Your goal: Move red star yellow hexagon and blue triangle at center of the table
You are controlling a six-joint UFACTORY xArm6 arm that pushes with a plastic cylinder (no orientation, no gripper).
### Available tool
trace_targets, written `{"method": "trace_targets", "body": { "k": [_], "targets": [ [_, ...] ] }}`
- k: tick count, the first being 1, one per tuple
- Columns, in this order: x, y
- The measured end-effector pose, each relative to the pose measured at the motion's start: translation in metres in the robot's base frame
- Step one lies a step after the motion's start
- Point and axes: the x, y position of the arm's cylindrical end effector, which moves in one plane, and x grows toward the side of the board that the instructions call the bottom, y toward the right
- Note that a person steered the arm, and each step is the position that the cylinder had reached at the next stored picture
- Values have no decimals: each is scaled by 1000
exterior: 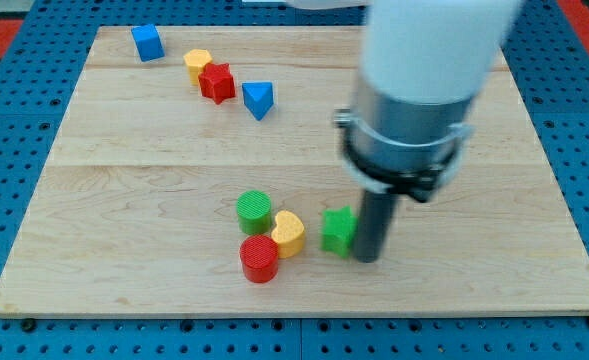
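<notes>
My tip sits touching the right side of the green block; it's a bare rod, gripping nothing. Well up and left of that green block: yellow hexagon touching red star, with the blue triangle just beside.

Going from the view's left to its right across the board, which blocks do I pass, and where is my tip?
Blue cube → yellow hexagon → red star → blue triangle → green cylinder and red cylinder → yellow heart → green star → my tip, just right of the green star.
</notes>
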Motion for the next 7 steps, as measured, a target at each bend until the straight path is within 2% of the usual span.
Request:
{"method": "trace_targets", "body": {
  "k": [1,2,4,7],
  "targets": [
    [-2,0],
    [-3,61],
    [-3,72],
    [-81,76]
  ]
}}
